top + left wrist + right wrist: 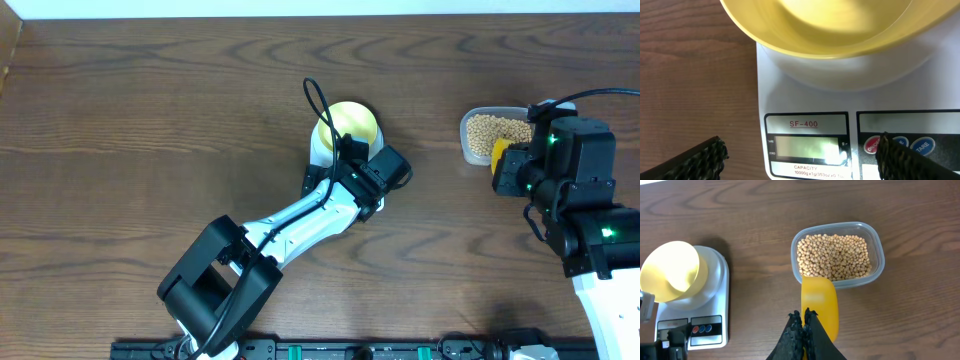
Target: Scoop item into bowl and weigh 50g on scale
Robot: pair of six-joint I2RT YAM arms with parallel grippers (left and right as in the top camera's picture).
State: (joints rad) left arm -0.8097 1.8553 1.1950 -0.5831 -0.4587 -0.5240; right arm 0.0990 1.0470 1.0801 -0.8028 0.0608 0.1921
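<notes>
Currently, all of the small round tan beans [834, 256] lie in the clear rectangular plastic tub [879, 247] at the right of the dark brown wooden counter [150, 100]. None are visible in the small round pale-yellow bowl [672, 270].

The bowl sits on the round platform of the white rectangular digital scale [720, 282], well apart from the tub. This placement lets each added portion register directly as weight.

The yellow plastic scoop [819, 302] is held in the air, well above the tub's height, pointing toward the beans. The right pincer [802, 322] is clamped tight on the scoop's rear end. The handle itself is hidden behind the fingers. Whether the scoop carries beans cannot be told from this angle.

The left pincer [801, 142] stands spread wide and holds nothing. It hovers low over the control panel of the scale. One finger [900, 157] sits over the coloured buttons [922, 146], partly covering them. The grey display [807, 149] shows no readable figure.

Judgement: the left arm is placed to press a button, probably power or tare, so that the empty bowl reads zero. Scooping has not yet delivered anything, so the task is at an early stage.
</notes>
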